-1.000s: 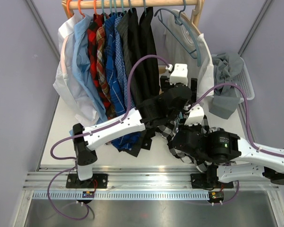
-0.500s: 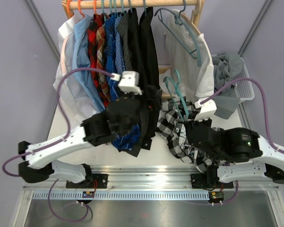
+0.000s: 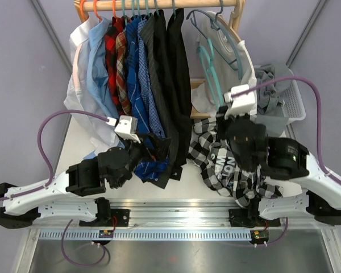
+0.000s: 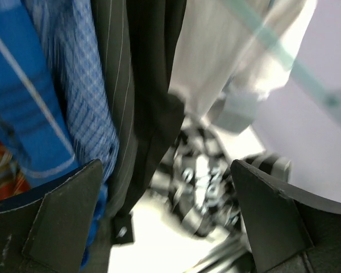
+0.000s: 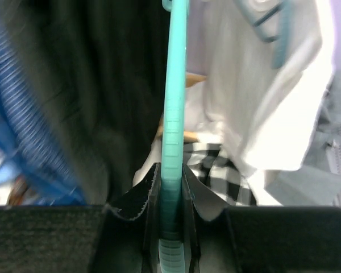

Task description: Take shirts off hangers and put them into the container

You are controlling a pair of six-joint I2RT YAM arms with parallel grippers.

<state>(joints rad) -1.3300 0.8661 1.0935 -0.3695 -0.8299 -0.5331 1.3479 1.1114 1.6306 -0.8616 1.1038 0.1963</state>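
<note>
My right gripper (image 3: 220, 114) is shut on a bare teal hanger (image 3: 208, 71), which stands upright between its fingers (image 5: 171, 193) with its hook (image 5: 175, 68) toward the rail. A black-and-white check shirt (image 3: 227, 165) lies crumpled on the table below it, off the hanger. My left gripper (image 3: 155, 147) stands open with nothing in it (image 4: 170, 227), beside the hems of the hanging dark shirts (image 4: 142, 85). The row of shirts (image 3: 131, 74) hangs from the wooden rail. The white container (image 3: 298, 99) at the right holds a grey shirt (image 3: 268, 79).
A white shirt (image 3: 238, 74) on a grey-blue hanger (image 3: 221, 40) hangs at the rail's right end, just behind the teal hanger. The rack's wooden post (image 3: 237, 14) stands there too. The table's near edge has a metal rail (image 3: 176, 213) carrying both arm bases.
My left gripper opened wide and its arm drew back left and toward the near edge. My right gripper lifted the teal hanger up out of the check shirt, which stayed on the table.
</note>
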